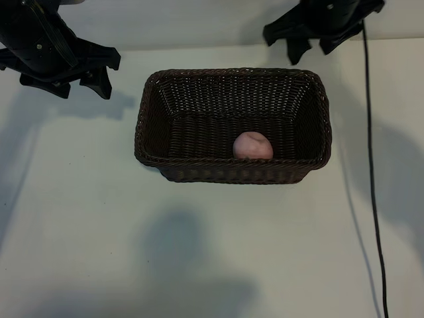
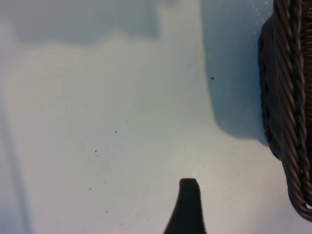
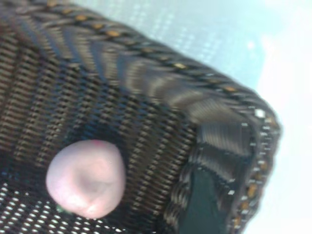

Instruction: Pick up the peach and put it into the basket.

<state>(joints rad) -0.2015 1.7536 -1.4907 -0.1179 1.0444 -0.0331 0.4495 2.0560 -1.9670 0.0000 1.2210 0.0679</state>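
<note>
No legible writing or brand on anything. My right gripper (image 1: 310, 45) hangs at the basket's (image 1: 152, 99) one o'clock corner, jaws apart, grasping nothing. My left gripper (image 1: 85, 76) sits parked at its ten o'clock, spread wide, empty. The peach (image 1: 252, 145) lies inside the basket against the six o'clock wall.

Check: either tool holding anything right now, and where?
Nothing held. The peach lies inside the basket; left tool and right tool are both empty.

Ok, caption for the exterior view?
Peach lies in the basket; both grippers, left and right, are clear.
</note>
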